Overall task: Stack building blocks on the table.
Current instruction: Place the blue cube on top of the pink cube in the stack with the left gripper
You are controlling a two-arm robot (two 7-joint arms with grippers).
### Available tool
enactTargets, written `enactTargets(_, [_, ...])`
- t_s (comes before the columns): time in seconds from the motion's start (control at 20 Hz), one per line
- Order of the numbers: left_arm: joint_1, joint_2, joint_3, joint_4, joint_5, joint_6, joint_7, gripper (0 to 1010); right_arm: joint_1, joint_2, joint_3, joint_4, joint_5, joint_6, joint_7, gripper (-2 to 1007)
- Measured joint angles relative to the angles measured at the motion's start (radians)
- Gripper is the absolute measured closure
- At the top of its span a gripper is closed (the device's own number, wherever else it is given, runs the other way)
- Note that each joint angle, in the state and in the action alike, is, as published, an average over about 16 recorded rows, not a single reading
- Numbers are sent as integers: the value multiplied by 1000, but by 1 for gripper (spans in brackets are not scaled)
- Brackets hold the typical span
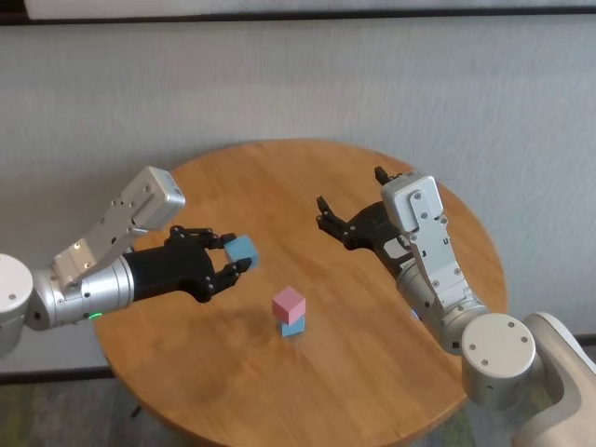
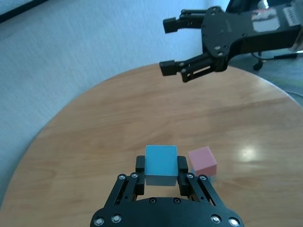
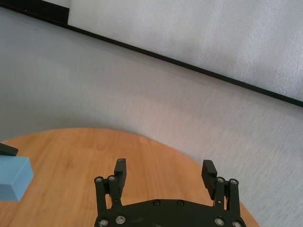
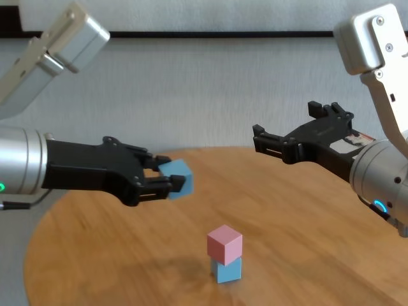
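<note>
On the round wooden table a pink block sits on top of a light blue block; the stack also shows in the chest view. My left gripper is shut on the second light blue block, holding it in the air to the left of and above the stack; the left wrist view shows the block between the fingers. My right gripper is open and empty, raised over the table's far right part.
A grey wall stands behind the table. The table's edge curves close on the left below my left arm. Bare wood lies around the stack.
</note>
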Motion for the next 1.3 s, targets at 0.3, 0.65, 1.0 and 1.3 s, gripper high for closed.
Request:
enactTargets(0.3, [-10, -3, 28, -19, -11, 9, -8, 609, 0, 0, 0, 0, 0, 0, 0, 0])
enactTargets(0.65, [-65, -19, 82, 5, -6, 62, -31, 609, 0, 0, 0, 0, 0, 0, 0, 0])
enactTargets(1.0, [-115, -37, 123, 39, -5, 89, -45, 610, 0, 0, 0, 0, 0, 0, 0, 0])
enactTargets(1.3, [-138, -52, 146, 70, -18, 85, -54, 610, 0, 0, 0, 0, 0, 0, 0, 0])
